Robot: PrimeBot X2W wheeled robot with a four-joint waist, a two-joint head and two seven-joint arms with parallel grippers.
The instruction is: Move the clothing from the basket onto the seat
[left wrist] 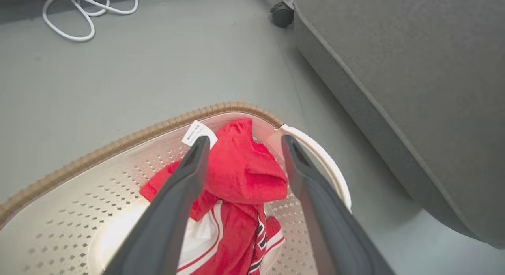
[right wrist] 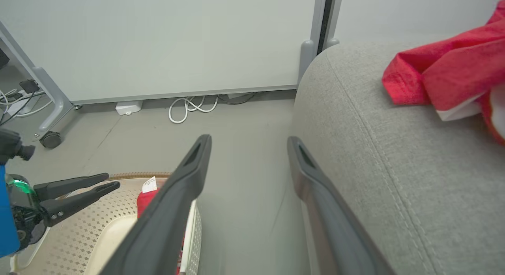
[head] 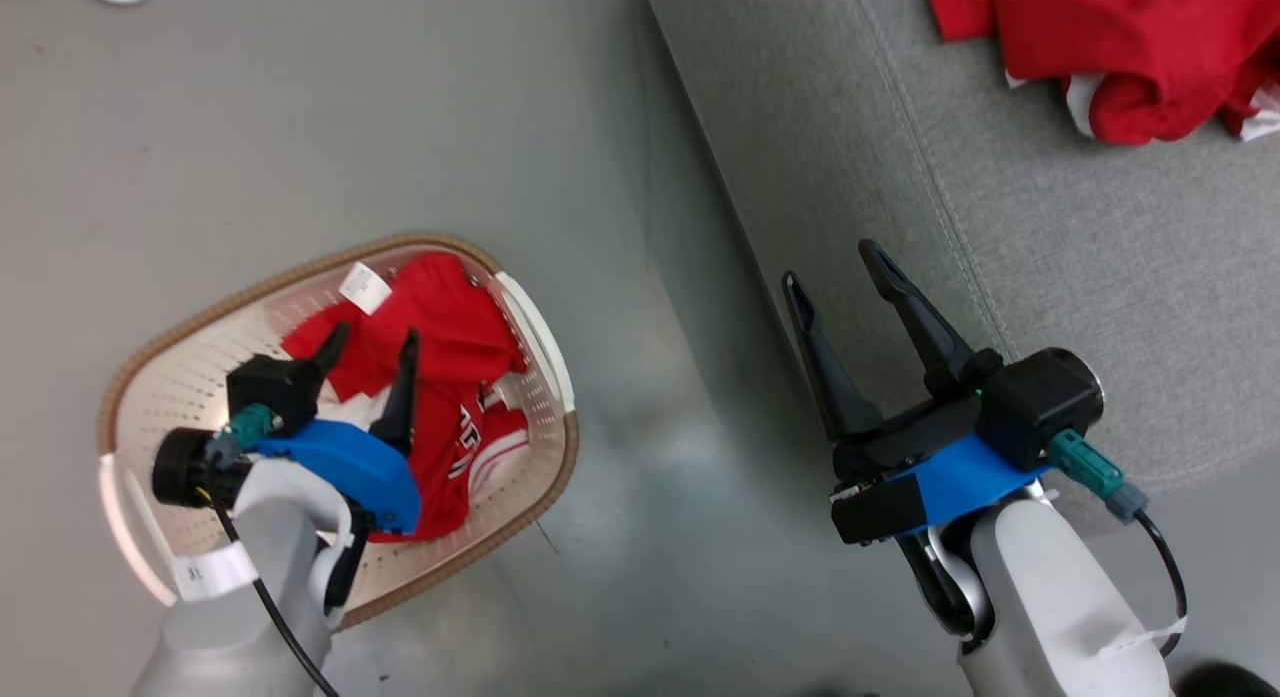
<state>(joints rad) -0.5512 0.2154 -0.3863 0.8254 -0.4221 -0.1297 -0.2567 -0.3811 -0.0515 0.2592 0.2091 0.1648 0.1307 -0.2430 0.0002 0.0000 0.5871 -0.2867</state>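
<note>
A red garment (head: 455, 377) with white trim and dark lettering lies in the cream basket (head: 190, 362) on the floor; the left wrist view has that garment (left wrist: 240, 176) between the fingers. My left gripper (head: 372, 339) hangs open just above it, nothing held. A second red garment (head: 1120, 47) lies crumpled on the grey seat (head: 1050, 227) at the far right. My right gripper (head: 835, 262) stands open and empty over the seat's front edge. In the right wrist view the seat (right wrist: 375, 148) carries that garment (right wrist: 446, 77), and the left gripper (right wrist: 110, 180) shows over the basket (right wrist: 83, 231).
White cable (left wrist: 83, 10) lies coiled on the grey floor behind the basket. A white panel on castors (right wrist: 51, 140) stands along the far wall. Bare floor separates the basket from the seat.
</note>
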